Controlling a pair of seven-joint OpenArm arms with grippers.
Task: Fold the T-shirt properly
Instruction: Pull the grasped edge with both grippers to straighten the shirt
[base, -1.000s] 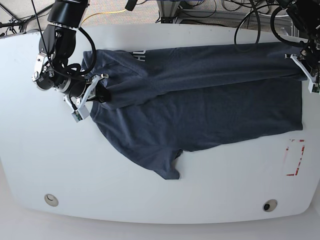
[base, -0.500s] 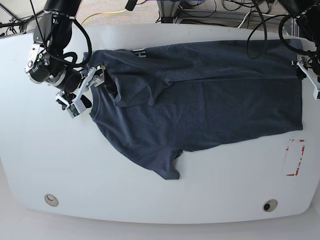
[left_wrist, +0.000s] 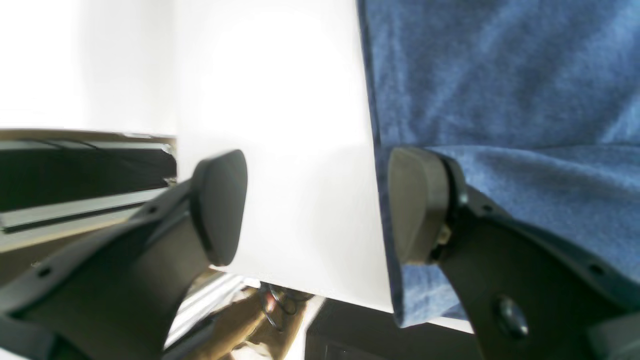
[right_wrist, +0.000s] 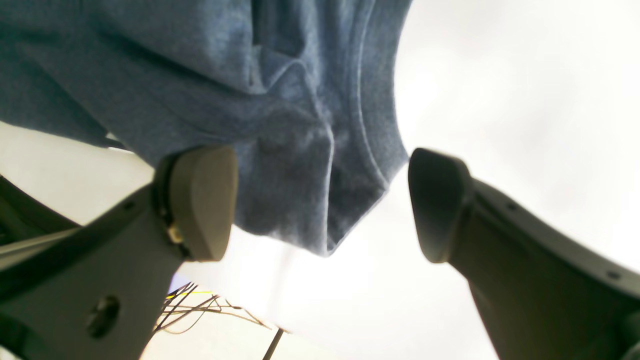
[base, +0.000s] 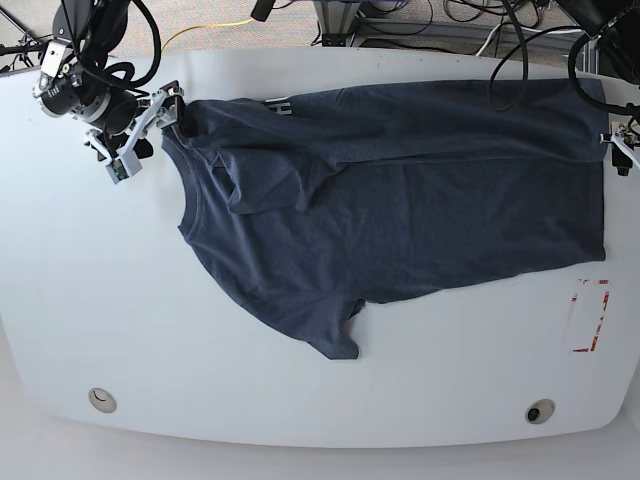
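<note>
The dark navy T-shirt (base: 400, 200) lies spread out on the white table (base: 100, 300), with its white lettering (base: 278, 106) near the far edge and one short sleeve (base: 335, 330) pointing toward the front. My right gripper (base: 152, 125) is open at the shirt's left end. In the right wrist view (right_wrist: 320, 205) a rumpled corner of the shirt (right_wrist: 300, 125) lies between its spread fingers (right_wrist: 200, 200), ungripped. My left gripper (base: 620, 138) is open at the shirt's right edge. In the left wrist view (left_wrist: 320, 205) one finger (left_wrist: 417, 205) sits over the shirt's hem (left_wrist: 500, 100).
A red-and-white marking (base: 590, 315) sits on the table at the right. Two round holes (base: 102, 400) (base: 540, 411) lie near the front edge. Cables and frames (base: 400, 20) stand beyond the far edge. The table's edge (left_wrist: 350, 300) lies close under the left gripper.
The shirt's upper layer, held a second ago, now lies flat at the far edge. Both grippers have let go. The right gripper has moved up and toward the far edge.
</note>
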